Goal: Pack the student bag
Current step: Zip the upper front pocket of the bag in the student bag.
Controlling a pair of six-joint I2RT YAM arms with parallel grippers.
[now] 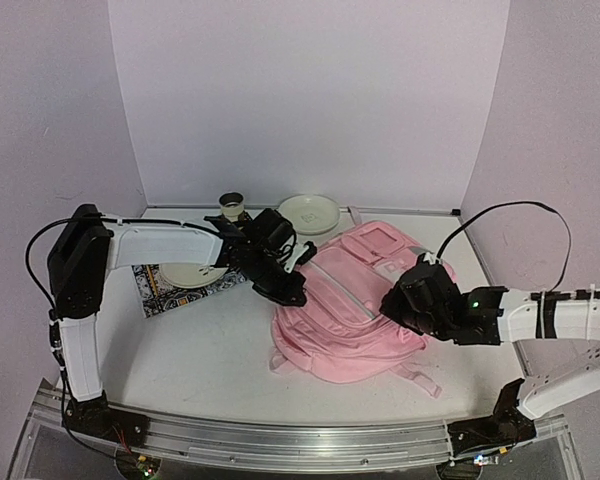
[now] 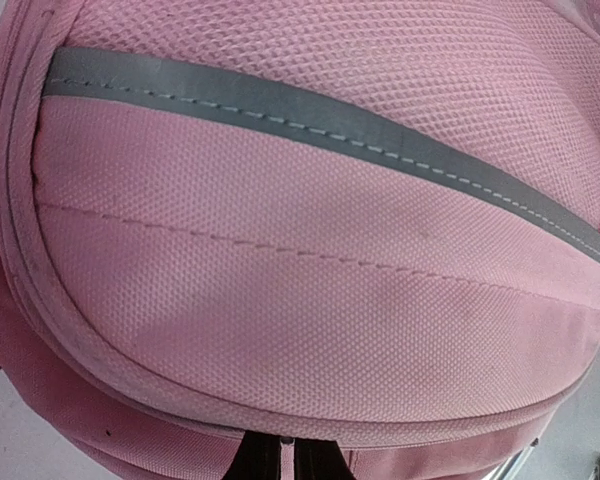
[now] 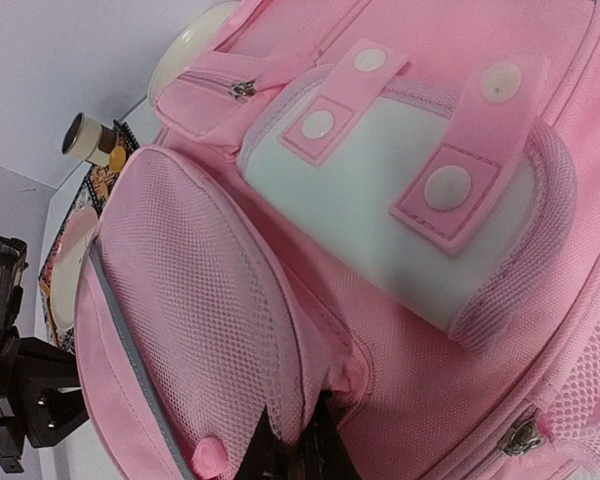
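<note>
The student bag (image 1: 345, 315) is a soft pink backpack lying flat in the middle of the table, its white buckle patch (image 3: 380, 205) facing up. My left gripper (image 1: 290, 293) is at the bag's left edge. In the left wrist view its dark fingertips (image 2: 260, 462) stand close together, shut (image 2: 288, 447) on a thin strip of the bag's pink seam under the grey-trimmed pocket (image 2: 310, 120). My right gripper (image 1: 398, 303) is at the bag's right side, shut (image 3: 302, 440) on a fold of pink mesh at the front pocket's rim.
A cream bowl (image 1: 308, 213) stands at the back, next to the bag's top. A small dark-rimmed jar (image 1: 231, 206) is left of it. A patterned mat (image 1: 170, 288) with a pale plate (image 1: 188, 274) lies under the left arm. White walls enclose three sides.
</note>
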